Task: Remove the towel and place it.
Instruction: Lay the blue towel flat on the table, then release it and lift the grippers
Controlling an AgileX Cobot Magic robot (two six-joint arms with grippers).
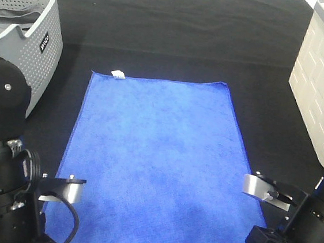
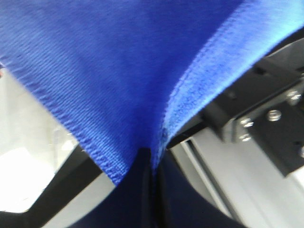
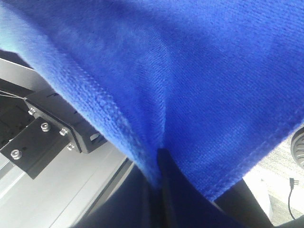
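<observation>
The bright blue towel (image 1: pixel 158 161) lies spread out on the black table, with its small white tag (image 1: pixel 117 74) at the far left corner. My left gripper (image 1: pixel 62 191) is at the towel's near left edge. In the left wrist view the gripper (image 2: pixel 151 159) is shut on a pinched fold of the towel (image 2: pixel 118 71). My right gripper (image 1: pixel 264 193) is at the near right edge. In the right wrist view it (image 3: pixel 159 156) is shut on a fold of the towel (image 3: pixel 190 85). Both near corners hang lifted from the fingers.
A grey perforated basket (image 1: pixel 43 33) stands at the far left, just beside the towel's far left corner. A white ribbed box (image 1: pixel 322 86) stands at the right edge. Black table cloth (image 1: pixel 177 36) lies beyond the towel.
</observation>
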